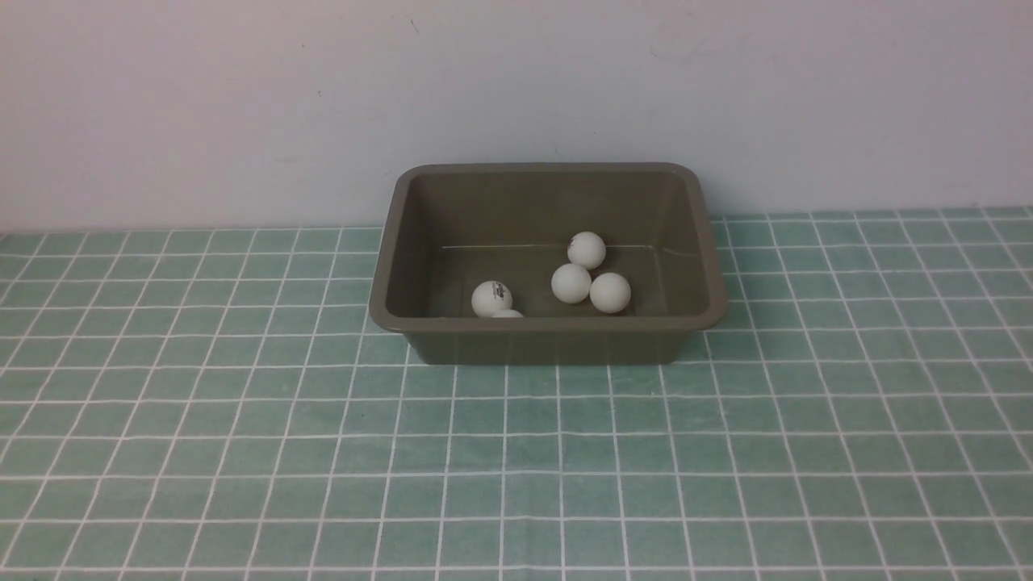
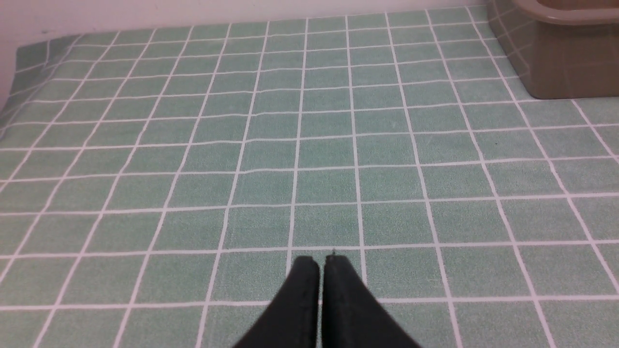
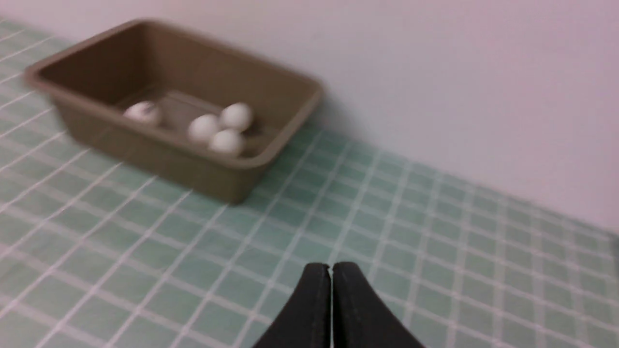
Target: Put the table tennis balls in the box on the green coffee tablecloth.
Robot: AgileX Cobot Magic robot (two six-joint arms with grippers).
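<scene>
The olive-brown box (image 1: 549,329) stands on the green coffee tablecloth (image 1: 516,468) close to the wall. Several white table tennis balls lie inside it: three clustered right of centre (image 1: 571,283), one with a dark logo (image 1: 491,298) near the front wall, and another (image 1: 507,313) mostly hidden behind the front rim. The right wrist view shows the box (image 3: 159,154) with balls (image 3: 226,141) in it, far ahead of my right gripper (image 3: 331,267), which is shut and empty. My left gripper (image 2: 320,260) is shut and empty over bare cloth, the box corner (image 2: 551,63) off to one side. Neither arm shows in the front view.
A plain pale wall (image 1: 516,89) rises directly behind the box. The cloth's left edge (image 2: 19,67) folds up against the wall in the left wrist view.
</scene>
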